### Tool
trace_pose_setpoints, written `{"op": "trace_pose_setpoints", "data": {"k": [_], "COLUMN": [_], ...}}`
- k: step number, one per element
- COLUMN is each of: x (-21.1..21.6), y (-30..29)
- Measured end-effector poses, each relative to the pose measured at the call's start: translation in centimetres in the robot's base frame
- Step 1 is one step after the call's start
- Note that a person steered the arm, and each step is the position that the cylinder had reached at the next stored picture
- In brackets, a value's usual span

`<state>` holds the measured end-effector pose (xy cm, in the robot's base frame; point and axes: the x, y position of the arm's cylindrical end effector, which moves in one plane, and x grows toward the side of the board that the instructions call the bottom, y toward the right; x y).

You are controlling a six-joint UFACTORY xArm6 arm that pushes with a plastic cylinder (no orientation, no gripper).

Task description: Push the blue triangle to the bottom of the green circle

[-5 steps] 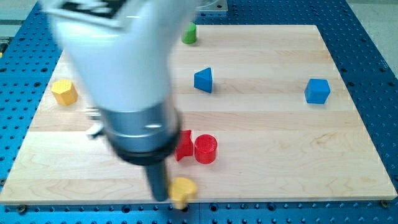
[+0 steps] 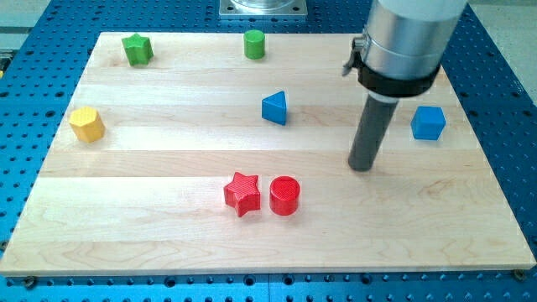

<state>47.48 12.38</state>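
Tip (image 2: pixel 362 166) had swung from bottom-left to right of blue triangle (image 2: pixel 274 108), well apart; green circle (image 2: pixel 254 44) untouched; no jaws fitted.

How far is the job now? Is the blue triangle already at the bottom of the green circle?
Done: nothing yet that shows. The blue triangle sits mid-board, lower and slightly to the view's right of the green circle, with a clear gap between them.
In hand: my tip rests on bare wood to the view's right of the triangle, touching no block.
Left: reach the triangle and push it toward the view's upper left, close under the circle.
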Motion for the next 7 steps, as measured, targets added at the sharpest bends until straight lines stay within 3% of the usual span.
{"op": "trace_pose_setpoints", "data": {"k": [1, 3, 4, 5, 6, 7], "x": [-0.8, 3.0, 2.0, -4.6, -10.5, -12.8], "y": [-0.4, -4.0, -6.8, -7.1, -12.2, -17.8]}}
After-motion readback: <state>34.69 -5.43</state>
